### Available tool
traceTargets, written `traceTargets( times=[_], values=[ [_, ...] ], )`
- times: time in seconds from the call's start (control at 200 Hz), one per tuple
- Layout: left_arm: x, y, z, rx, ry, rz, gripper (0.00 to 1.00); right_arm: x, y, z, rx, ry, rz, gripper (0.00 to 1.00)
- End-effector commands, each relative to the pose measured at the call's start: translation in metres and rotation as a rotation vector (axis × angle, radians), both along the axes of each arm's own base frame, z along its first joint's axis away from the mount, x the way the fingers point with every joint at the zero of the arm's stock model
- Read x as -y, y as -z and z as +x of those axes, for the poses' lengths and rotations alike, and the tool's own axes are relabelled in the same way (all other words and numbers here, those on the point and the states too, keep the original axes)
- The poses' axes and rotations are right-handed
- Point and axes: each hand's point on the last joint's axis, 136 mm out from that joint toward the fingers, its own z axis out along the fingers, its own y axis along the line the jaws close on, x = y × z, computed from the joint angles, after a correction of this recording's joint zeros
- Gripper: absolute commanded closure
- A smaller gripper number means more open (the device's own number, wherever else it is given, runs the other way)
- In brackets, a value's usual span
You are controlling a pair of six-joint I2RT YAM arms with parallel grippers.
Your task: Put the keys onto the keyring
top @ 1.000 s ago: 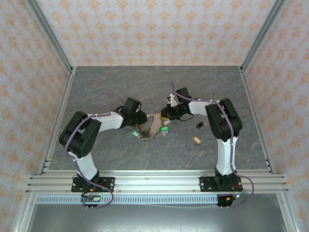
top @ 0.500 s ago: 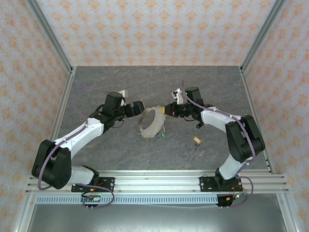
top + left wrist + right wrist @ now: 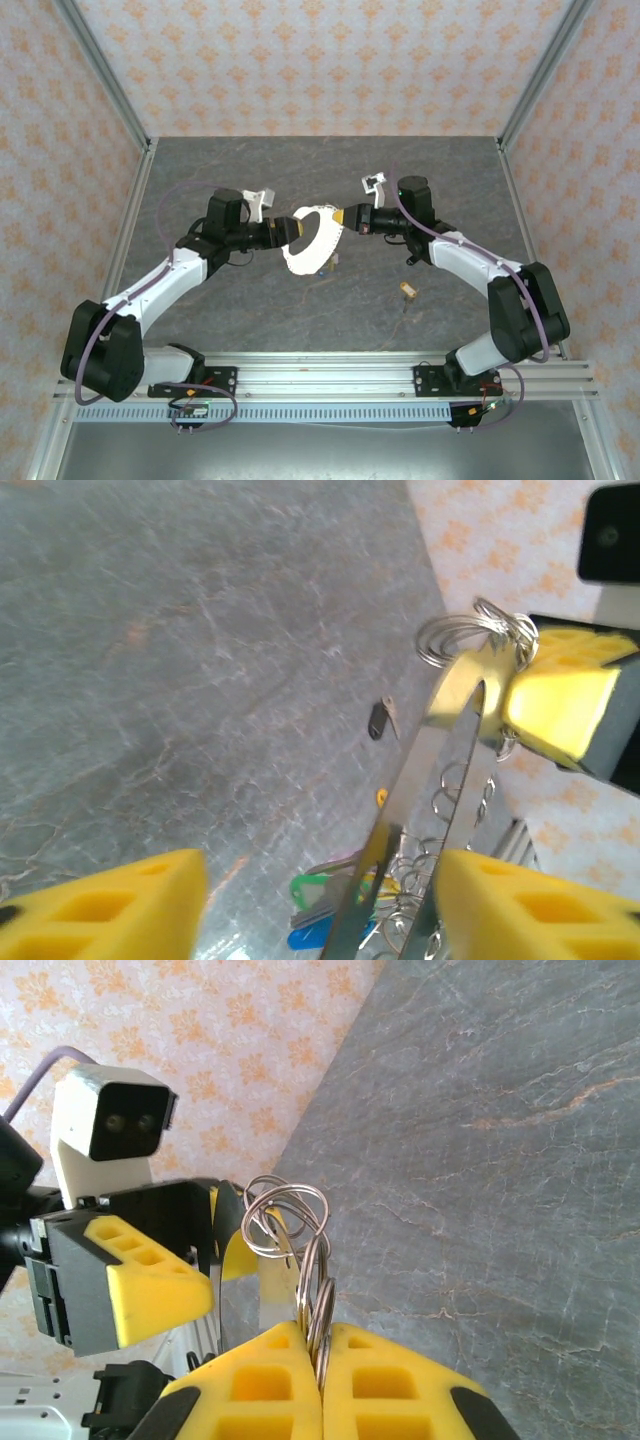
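Top external — keyring (image 3: 316, 243) lifted higher than before.

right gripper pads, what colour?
Yellow; the pads show best in the right wrist view.

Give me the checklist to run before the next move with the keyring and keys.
1. Right claw grip on the keyring: ok, shut on it.
2. Left claw ready: ok, open, fingers either side of the ring.
3. Keyring off the table: ok, it looks held up between the claws.
4. Green key and blue key on the ring: ok; they sit at its lower end.
5. Brass key and dark key: not ok, loose on the table, apart from the ring.
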Motion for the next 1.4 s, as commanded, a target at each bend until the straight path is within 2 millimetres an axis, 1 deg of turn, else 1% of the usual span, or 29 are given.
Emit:
traceTargets(
  times=[0.0,0.04,0.14,0.23,0.37,0.405,0.45,0.48,0.54,0.571,0.586,0.601,0.641,0.676,0.726,0.766,0.896,0.966,1.061,1.101,1.151,1.246,1.341,1.396],
  values=[
    [0.011,-0.009,-0.007,0.013,0.066,-0.080,0.52,-0.001,-0.031,-0.004,0.092,-0.019,0.067,0.94],
    [0.011,-0.011,-0.008,0.016,0.066,-0.080,0.60,-0.001,-0.030,-0.004,0.092,-0.018,0.064,0.94],
    [0.009,-0.016,-0.009,0.029,0.060,-0.071,0.83,0.001,-0.025,-0.003,0.086,-0.009,0.052,0.93],
    [0.005,-0.022,-0.011,0.046,0.048,-0.048,1.00,0.004,-0.020,-0.002,0.087,0.019,0.036,0.89],
    [-0.005,-0.033,-0.016,0.102,0.047,0.053,1.00,0.018,-0.014,-0.001,0.119,0.113,-0.009,0.81],
    [-0.008,-0.036,-0.019,0.116,0.050,0.089,1.00,0.023,-0.013,0.000,0.131,0.145,-0.026,0.75],
    [-0.010,-0.041,-0.023,0.142,0.061,0.136,1.00,0.031,-0.012,0.001,0.149,0.194,-0.049,0.74],
    [-0.011,-0.046,-0.026,0.163,0.071,0.162,1.00,0.036,-0.013,0.001,0.168,0.221,-0.062,0.72],
    [-0.009,-0.059,-0.032,0.208,0.089,0.180,1.00,0.048,-0.018,0.000,0.212,0.289,-0.087,0.61],
    [-0.006,-0.067,-0.035,0.234,0.103,0.182,1.00,0.055,-0.021,0.000,0.237,0.328,-0.092,0.60],
    [-0.006,-0.071,-0.036,0.250,0.107,0.186,1.00,0.058,-0.018,0.000,0.239,0.343,-0.099,0.60],
    [-0.004,-0.076,-0.039,0.266,0.116,0.188,1.00,0.061,-0.026,-0.003,0.273,0.357,-0.089,0.59],
    [-0.001,-0.085,-0.044,0.309,0.137,0.204,1.00,0.069,-0.033,-0.008,0.337,0.391,-0.087,0.53],
    [0.002,-0.093,-0.049,0.347,0.159,0.217,1.00,0.073,-0.037,-0.011,0.377,0.407,-0.086,0.50],
    [0.004,-0.102,-0.054,0.399,0.179,0.240,1.00,0.080,-0.045,-0.018,0.430,0.430,-0.086,0.49],
    [0.006,-0.111,-0.057,0.439,0.195,0.241,1.00,0.082,-0.050,-0.024,0.461,0.419,-0.088,0.49],
    [0.009,-0.132,-0.065,0.563,0.229,0.222,1.00,0.074,-0.061,-0.048,0.524,0.342,-0.082,0.49],
    [0.007,-0.143,-0.064,0.605,0.211,0.213,1.00,0.065,-0.065,-0.064,0.622,0.297,-0.095,0.51],
    [0.011,-0.156,-0.069,0.652,0.236,0.187,1.00,0.048,-0.059,-0.085,0.774,0.254,-0.196,0.51],
    [0.012,-0.161,-0.071,0.665,0.248,0.176,1.00,0.040,-0.055,-0.092,0.830,0.233,-0.238,0.54],
    [0.014,-0.166,-0.074,0.683,0.265,0.164,1.00,0.032,-0.053,-0.097,0.882,0.233,-0.269,0.58],
    [0.016,-0.169,-0.078,0.702,0.294,0.162,1.00,0.017,-0.051,-0.103,0.967,0.255,-0.259,0.61],
    [0.017,-0.172,-0.081,0.711,0.314,0.163,1.00,0.001,-0.042,-0.108,1.040,0.263,-0.301,0.66],
    [0.017,-0.174,-0.083,0.713,0.328,0.165,1.00,-0.009,-0.036,-0.114,1.090,0.244,-0.336,0.67]
  ],
)
